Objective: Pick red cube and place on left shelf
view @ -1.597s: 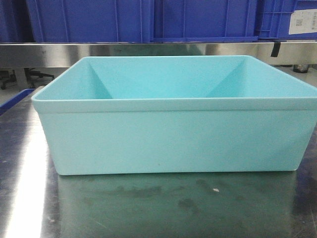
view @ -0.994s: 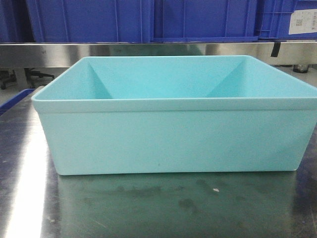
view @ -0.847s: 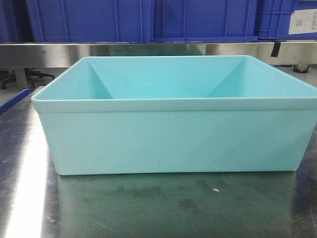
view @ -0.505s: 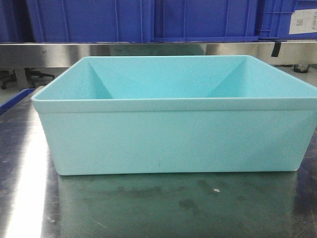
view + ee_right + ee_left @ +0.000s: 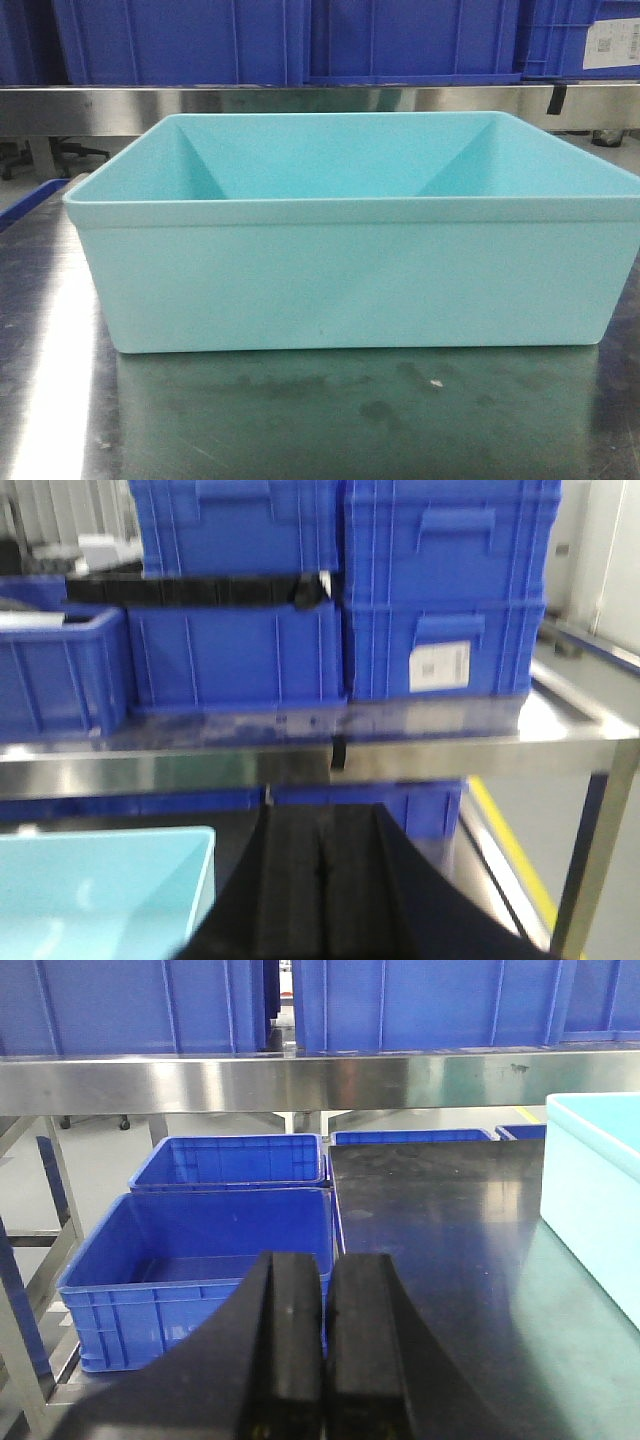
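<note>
While raising right gripper, w/ teal bin (image 5: pixel 350 270) unmoved vs earlier frames, holds left gripper (image 5: pixel 326 1270) & right gripper (image 5: pixel 318 825) pinched shut, empty; red cube unseen, pick not begun.

No text can be read: the white label (image 5: pixel 440 667) on a blue crate (image 5: pixel 450 590) and a second crate label (image 5: pixel 611 44) in the front view are too blurred.
</note>
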